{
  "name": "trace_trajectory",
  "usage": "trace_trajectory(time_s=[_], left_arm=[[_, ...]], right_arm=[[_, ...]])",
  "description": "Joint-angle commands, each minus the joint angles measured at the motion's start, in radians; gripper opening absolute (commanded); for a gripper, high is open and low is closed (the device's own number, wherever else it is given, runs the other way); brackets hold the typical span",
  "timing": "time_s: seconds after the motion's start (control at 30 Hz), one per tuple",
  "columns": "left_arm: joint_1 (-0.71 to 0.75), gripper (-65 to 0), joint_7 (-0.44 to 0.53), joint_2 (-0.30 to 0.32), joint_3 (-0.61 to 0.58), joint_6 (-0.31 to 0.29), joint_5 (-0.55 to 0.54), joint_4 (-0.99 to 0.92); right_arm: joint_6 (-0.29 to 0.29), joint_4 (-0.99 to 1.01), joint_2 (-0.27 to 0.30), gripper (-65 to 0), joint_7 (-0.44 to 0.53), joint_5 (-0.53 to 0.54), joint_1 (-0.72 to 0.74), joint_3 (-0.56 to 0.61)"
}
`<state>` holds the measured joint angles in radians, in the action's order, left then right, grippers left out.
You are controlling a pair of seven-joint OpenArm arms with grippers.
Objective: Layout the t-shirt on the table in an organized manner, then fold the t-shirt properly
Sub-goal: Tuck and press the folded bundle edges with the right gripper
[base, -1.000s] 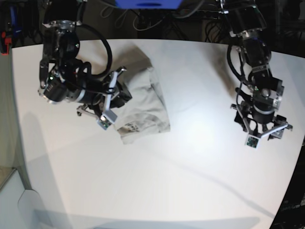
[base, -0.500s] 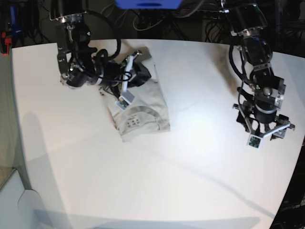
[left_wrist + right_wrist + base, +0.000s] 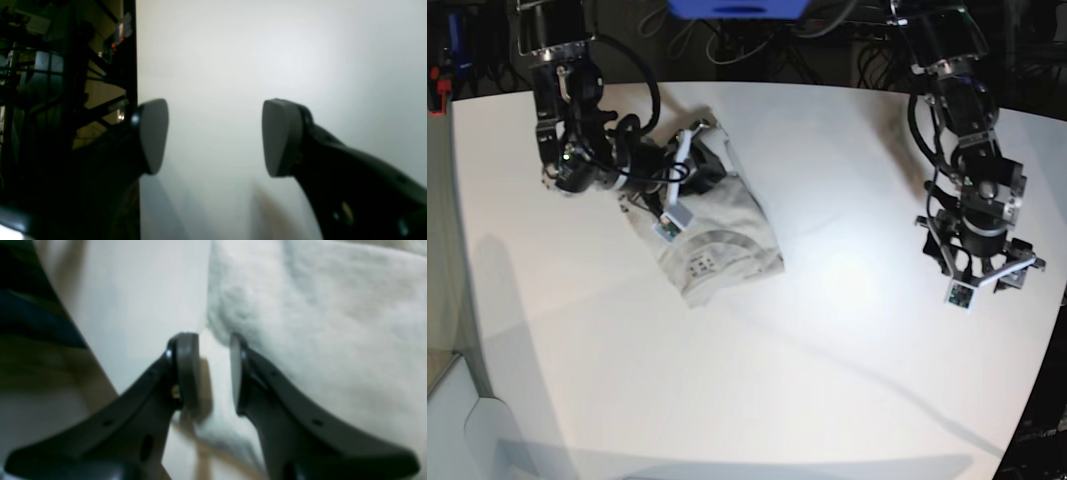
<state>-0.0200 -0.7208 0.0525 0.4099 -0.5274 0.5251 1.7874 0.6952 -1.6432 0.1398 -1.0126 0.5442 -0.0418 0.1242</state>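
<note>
Crumpled light beige-grey cotton t-shirt (image 3: 717,235) bunched far left on the smooth white table (image 3: 827,350), small dark neck label (image 3: 702,263) too blurred to read, right gripper (image 3: 215,368) slightly parted beside its edge, grasping nothing visible, left gripper (image 3: 215,136) released wide over bare tabletop at right

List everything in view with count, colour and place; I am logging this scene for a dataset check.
light beige-grey cotton t-shirt: one, loosely bunched and creased, neck label showing, on the table's far left part in the base view.
large matte white table: one, white, fills most of the base view.
blue object: one, at the top edge behind the table; what it is cannot be told.
right gripper: one, black, fingers slightly apart at the shirt's edge, nothing visibly between them.
left gripper: one, black, fingers wide apart over bare table, away from the shirt.
</note>
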Motion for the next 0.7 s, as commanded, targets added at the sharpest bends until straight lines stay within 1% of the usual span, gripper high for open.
trace_trajectory(time_s=[0.0, 0.07, 0.13, 0.23, 0.3, 0.4, 0.53, 0.67], left_arm=[[0.001, -22.5, 0.017, 0.007, 0.001, 0.008, -0.003, 0.019], [0.005, -22.5, 0.017, 0.007, 0.001, 0.008, -0.003, 0.019], [0.022, -22.5, 0.017, 0.007, 0.001, 0.008, -0.003, 0.019], [0.05, -22.5, 0.017, 0.005, 0.001, 0.008, -0.006, 0.044], [0.074, -22.5, 0.017, -0.001, -0.001, 0.008, -0.006, 0.067], [0.11, -22.5, 0.017, -0.009, -0.007, 0.008, -0.007, 0.108], [0.145, -22.5, 0.017, -0.069, -0.009, 0.008, -0.007, 0.13], [0.154, -22.5, 0.019, -0.118, -0.009, 0.008, -0.007, 0.116]], right_arm=[[0.003, -0.07, 0.005, -50.6, 0.022, 0.04, 0.013, -0.004], [0.003, -0.171, 0.021, -50.6, -0.025, 0.041, 0.02, -0.005], [0.003, -0.243, 0.022, -50.6, -0.061, 0.041, 0.036, -0.005], [0.003, -0.263, 0.025, -50.6, -0.074, 0.038, 0.073, -0.007], [0.003, -0.213, 0.039, -50.6, -0.071, 0.037, 0.099, -0.027], [0.003, -0.096, 0.045, -50.6, -0.071, 0.037, 0.15, -0.068], [0.003, 0.018, 0.062, -50.6, -0.07, 0.038, 0.181, -0.134], [0.003, 0.038, 0.063, -50.6, -0.051, 0.038, 0.17, -0.134]])
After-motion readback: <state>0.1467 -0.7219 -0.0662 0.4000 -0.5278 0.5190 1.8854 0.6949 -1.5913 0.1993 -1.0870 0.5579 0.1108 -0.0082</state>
